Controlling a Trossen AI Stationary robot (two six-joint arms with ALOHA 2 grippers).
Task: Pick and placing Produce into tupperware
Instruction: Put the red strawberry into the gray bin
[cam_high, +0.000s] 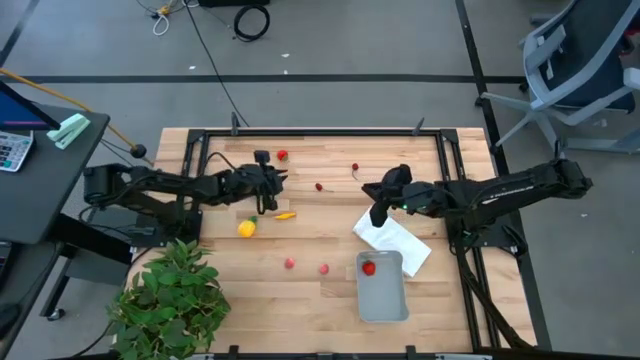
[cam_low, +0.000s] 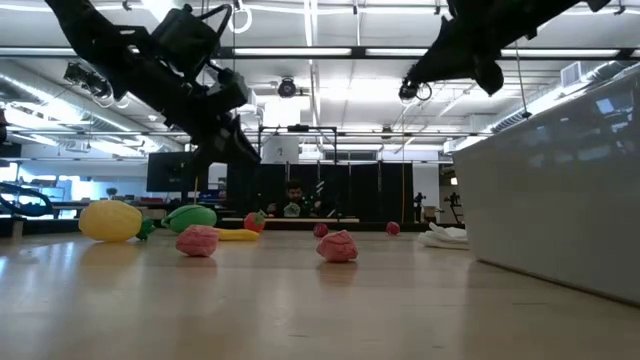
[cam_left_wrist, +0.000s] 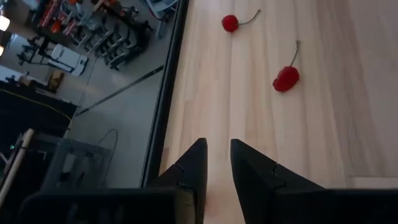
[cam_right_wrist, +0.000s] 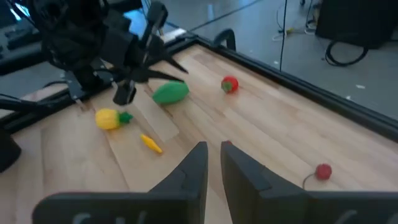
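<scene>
Left gripper (cam_high: 272, 187) sits above the table's back-left area, fingers (cam_left_wrist: 194, 163) slightly parted with only a narrow gap, nothing between them. Green oval (cam_right_wrist: 170, 93) lies just beside it, yellow lemon-like piece (cam_high: 246, 228) and thin orange piece (cam_high: 286, 215) on the near side of it. Two red cherries (cam_left_wrist: 286, 78) lie ahead of it, apart. Right gripper (cam_high: 379, 212) hangs over the white cloth (cam_high: 400, 243), fingers almost together, empty. Tupperware (cam_high: 385, 299) sits just past the cloth with one red piece (cam_high: 369, 267) inside.
</scene>
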